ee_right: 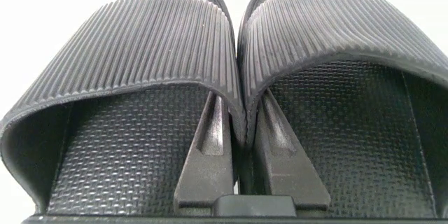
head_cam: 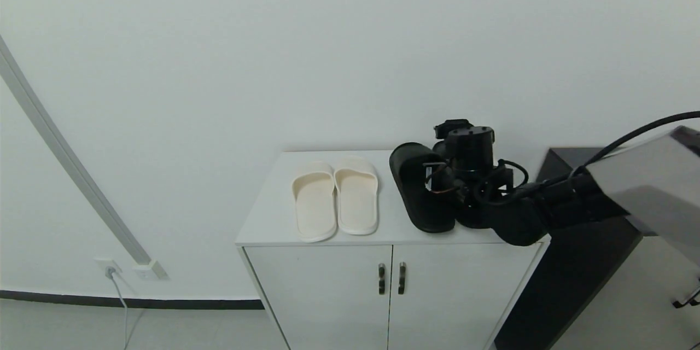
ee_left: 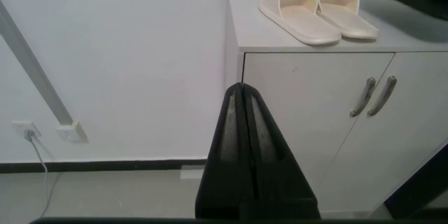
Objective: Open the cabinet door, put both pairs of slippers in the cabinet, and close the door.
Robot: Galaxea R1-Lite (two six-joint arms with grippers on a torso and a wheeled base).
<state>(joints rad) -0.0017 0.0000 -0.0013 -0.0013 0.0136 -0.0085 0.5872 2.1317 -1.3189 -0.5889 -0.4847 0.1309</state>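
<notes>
Your right gripper (ee_right: 239, 112) pinched the black slippers (head_cam: 421, 197) by their straps, centre right, on the cabinet (head_cam: 268, 219). Your left gripper (ee_left: 243, 94) was clenched, empty. The doors (head_cam: 322, 295) were closed; I think one needed opening next.

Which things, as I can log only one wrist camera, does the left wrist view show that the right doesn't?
Left wrist view: the shut left gripper, the cabinet with closed doors and the cream slippers on top. Right wrist view: the right gripper clamped on the adjoining straps of the black slippers. Shared: perhaps the black slippers, a dark shape at the left view's edge; I cannot tell.
</notes>
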